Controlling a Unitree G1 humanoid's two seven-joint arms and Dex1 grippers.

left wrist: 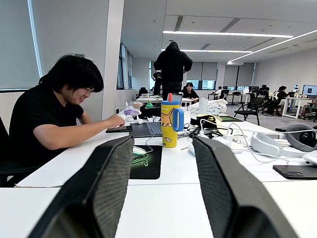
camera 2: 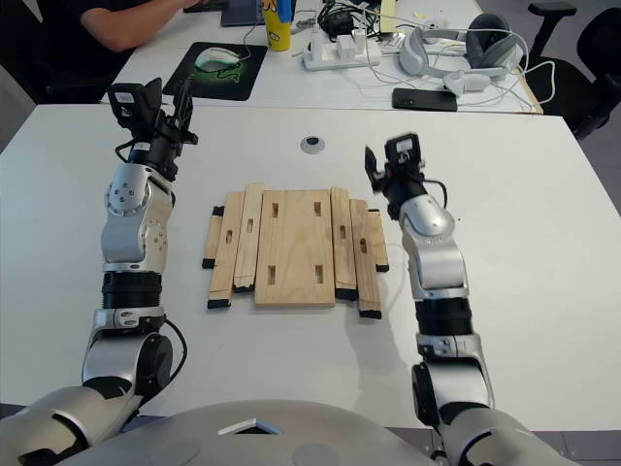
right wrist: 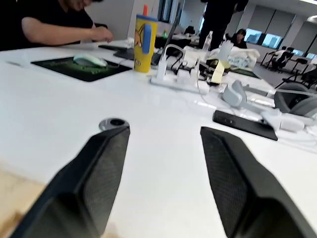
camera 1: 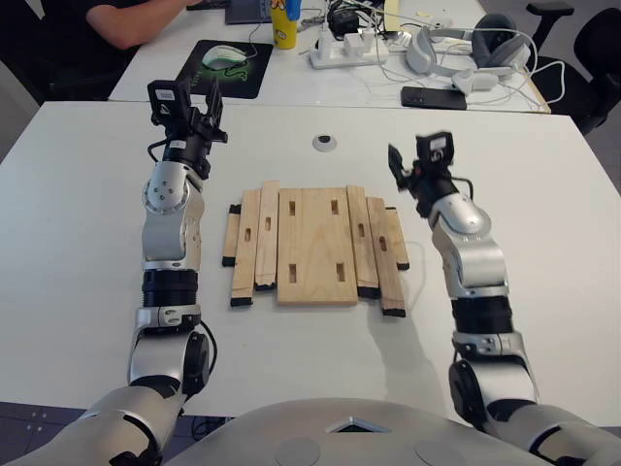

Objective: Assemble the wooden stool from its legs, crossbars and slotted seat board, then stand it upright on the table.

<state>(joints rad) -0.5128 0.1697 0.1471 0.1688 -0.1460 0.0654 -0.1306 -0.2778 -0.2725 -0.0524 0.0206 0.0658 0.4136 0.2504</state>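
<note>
Jaws on both sides stand open and hold nothing. The left gripper (camera 1: 187, 100) is raised over the table (camera 1: 78, 214) beyond the wood's left flank, and the right gripper (camera 1: 415, 160) is beyond its right flank. Each is clear of the parts, which I read as a ready pose that keeps the layout unobstructed from above. The seat board (camera 1: 317, 248) lies flat at mid-table between the two arms with its four slots facing up, probably so that the ends of the uprights can be pushed in from above and the stool built upside down. Three left slats (camera 1: 246, 248) lie along its left edge and three right slats (camera 1: 386, 260) along its right, all parallel to the board and close against it or each other. Splitting them this way would give each arm its own share within reach. Most of them show slots and some have dark ends, but I cannot tell legs from crossbars here. Nothing is joined yet, so assembly looks to be at its very start — a first pick of an outer slat seems the easiest opening. A small round grommet (camera 1: 325, 144) is set into the table beyond the board and plays no part.
</note>
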